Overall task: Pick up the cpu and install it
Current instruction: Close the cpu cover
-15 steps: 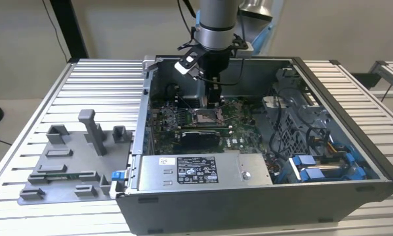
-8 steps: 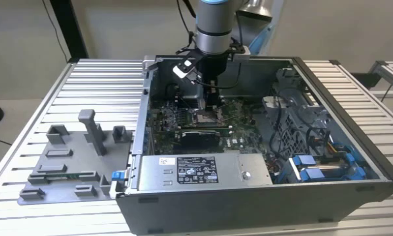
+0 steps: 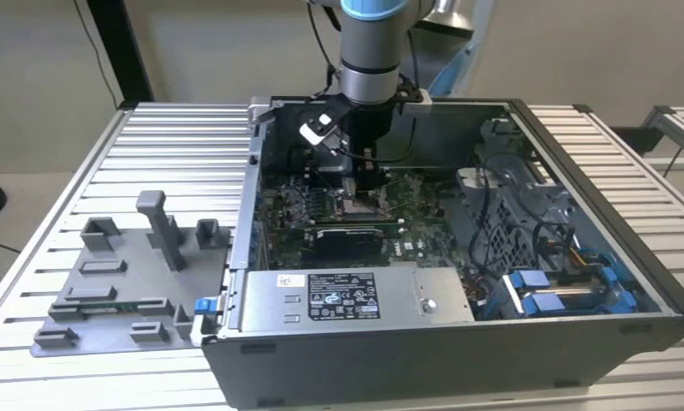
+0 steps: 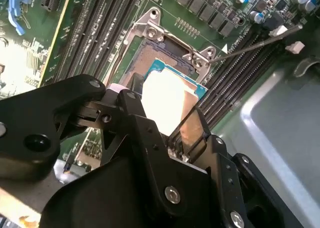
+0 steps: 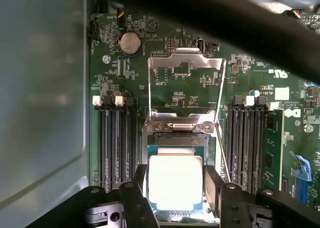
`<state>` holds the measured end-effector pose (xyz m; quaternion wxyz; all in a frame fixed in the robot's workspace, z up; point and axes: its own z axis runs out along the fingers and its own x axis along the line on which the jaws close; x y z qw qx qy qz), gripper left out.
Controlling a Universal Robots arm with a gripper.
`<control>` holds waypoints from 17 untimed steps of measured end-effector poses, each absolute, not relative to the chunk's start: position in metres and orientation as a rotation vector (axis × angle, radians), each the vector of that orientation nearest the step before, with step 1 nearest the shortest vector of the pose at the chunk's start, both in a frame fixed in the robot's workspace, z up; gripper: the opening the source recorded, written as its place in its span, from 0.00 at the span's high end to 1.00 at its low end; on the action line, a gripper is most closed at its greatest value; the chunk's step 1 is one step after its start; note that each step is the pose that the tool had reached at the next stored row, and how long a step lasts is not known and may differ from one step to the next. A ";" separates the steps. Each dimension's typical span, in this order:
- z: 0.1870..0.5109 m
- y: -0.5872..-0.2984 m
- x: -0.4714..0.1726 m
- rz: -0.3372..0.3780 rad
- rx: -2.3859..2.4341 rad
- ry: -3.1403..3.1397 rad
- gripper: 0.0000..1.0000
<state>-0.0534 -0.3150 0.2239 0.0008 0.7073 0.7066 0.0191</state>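
1. My fingers (image 5: 213, 188) are closed in on the cpu (image 5: 175, 188), one pad against each of two opposite edges, its silvery top facing up
2. In both wrist views the cpu sits low within the metal frame of the open socket (image 5: 177, 124); I cannot tell whether it is fully seated
3. The load plate (image 5: 186, 57) is swung open past the cpu, and black memory slots (image 5: 115, 143) flank the socket
4. In the exterior view my gripper (image 3: 365, 195) points straight down into the computer case (image 3: 433, 360), toward its far wall
5. A grey fixture (image 3: 125, 282) lies on the slatted table (image 3: 181, 137), on the exterior view's left of the case
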 end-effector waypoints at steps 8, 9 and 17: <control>0.216 -0.315 -0.053 0.060 2.221 2.219 1.00; 0.215 -0.315 -0.053 0.060 2.221 2.219 1.00; 0.213 -0.315 -0.053 0.060 2.221 2.219 1.00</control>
